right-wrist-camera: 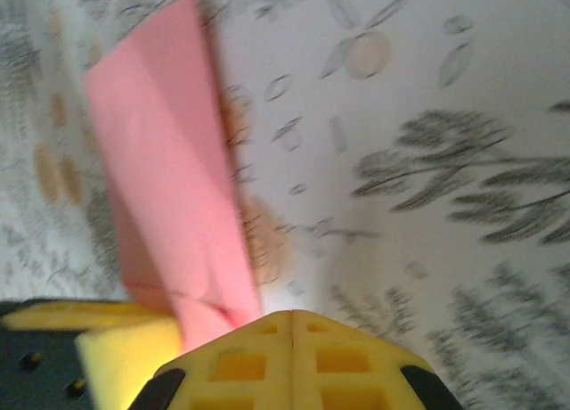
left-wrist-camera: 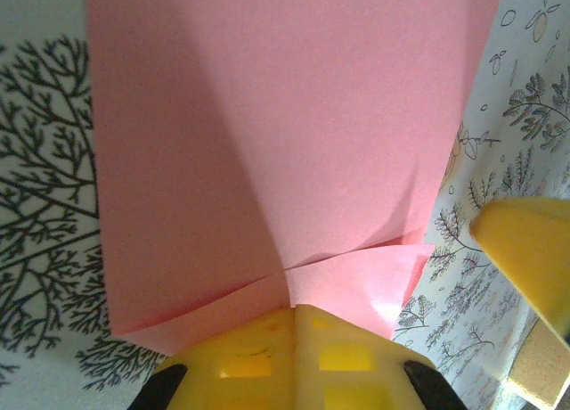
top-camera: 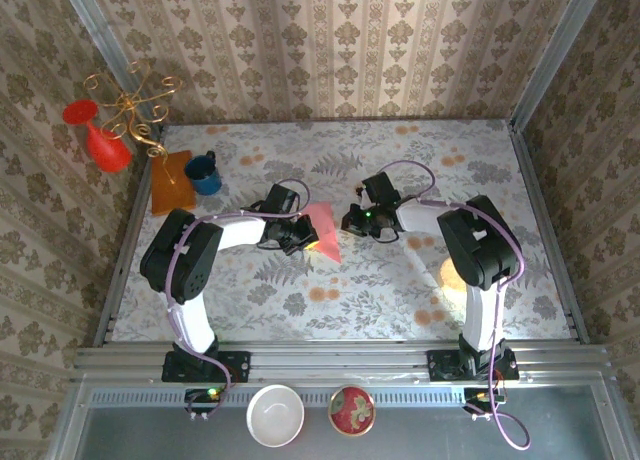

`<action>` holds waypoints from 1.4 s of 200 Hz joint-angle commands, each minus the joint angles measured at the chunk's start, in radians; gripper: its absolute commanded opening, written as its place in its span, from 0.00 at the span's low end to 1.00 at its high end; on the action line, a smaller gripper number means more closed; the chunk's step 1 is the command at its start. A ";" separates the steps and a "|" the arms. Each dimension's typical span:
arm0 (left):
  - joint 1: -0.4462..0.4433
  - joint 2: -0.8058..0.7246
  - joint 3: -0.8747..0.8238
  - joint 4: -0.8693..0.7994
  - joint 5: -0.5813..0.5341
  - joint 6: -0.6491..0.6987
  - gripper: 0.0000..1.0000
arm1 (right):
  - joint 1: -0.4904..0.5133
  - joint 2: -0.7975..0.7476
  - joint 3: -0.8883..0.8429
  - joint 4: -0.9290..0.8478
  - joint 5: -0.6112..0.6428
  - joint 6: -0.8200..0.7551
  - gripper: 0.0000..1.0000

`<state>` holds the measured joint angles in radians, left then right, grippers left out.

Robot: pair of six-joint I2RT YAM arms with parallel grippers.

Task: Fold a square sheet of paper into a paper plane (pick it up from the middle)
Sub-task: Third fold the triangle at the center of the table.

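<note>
The salmon-pink square sheet of paper (top-camera: 323, 228) lies folded only along one edge on the floral table, between the two grippers. In the left wrist view the paper (left-wrist-camera: 267, 143) has one narrow flap folded over at its near edge. My left gripper (left-wrist-camera: 294, 310) is shut, and its yellow fingertips rest against the paper's near edge. It sits at the paper's left side (top-camera: 306, 240). My right gripper (right-wrist-camera: 292, 315) is shut too, just right of the paper (right-wrist-camera: 169, 178), with its tips over bare tablecloth. In the top view it (top-camera: 352, 220) stands close to the paper's right edge.
A blue mug (top-camera: 205, 173), an orange-brown board (top-camera: 170, 182), a red vase (top-camera: 100, 140) and a gold wire stand (top-camera: 130, 102) crowd the back left corner. A white bowl (top-camera: 275, 415) and a red patterned bowl (top-camera: 352, 410) sit below the table's front rail.
</note>
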<state>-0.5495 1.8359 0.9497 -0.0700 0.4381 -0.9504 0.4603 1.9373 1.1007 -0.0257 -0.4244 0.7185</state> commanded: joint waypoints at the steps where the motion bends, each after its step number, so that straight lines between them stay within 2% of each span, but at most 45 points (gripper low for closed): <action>1: 0.000 0.074 -0.040 -0.129 -0.079 -0.018 0.01 | 0.052 -0.056 -0.009 0.038 -0.038 0.001 0.07; 41: -0.001 0.078 -0.040 -0.129 -0.081 -0.021 0.01 | 0.077 0.037 0.028 0.034 -0.057 0.031 0.07; 67: 0.000 0.079 -0.048 -0.132 -0.086 -0.024 0.01 | 0.071 0.079 0.069 -0.022 -0.020 0.021 0.06; 144: 0.002 0.093 -0.067 -0.131 -0.088 -0.028 0.01 | -0.067 0.077 0.023 0.042 -0.002 0.074 0.05; 196: 0.000 0.070 -0.039 -0.126 -0.072 -0.037 0.03 | -0.005 -0.034 -0.007 0.017 -0.031 0.041 0.06; 245: 0.000 0.050 -0.020 -0.099 -0.046 -0.057 0.05 | 0.061 0.035 0.013 0.010 -0.076 0.053 0.05; 280: 0.003 0.028 -0.019 -0.094 -0.027 -0.057 0.06 | 0.057 0.077 0.039 -0.042 -0.027 0.042 0.04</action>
<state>-0.5484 1.8393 0.9504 -0.0586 0.4492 -0.9932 0.5289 1.9739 1.1080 0.0006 -0.4789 0.7700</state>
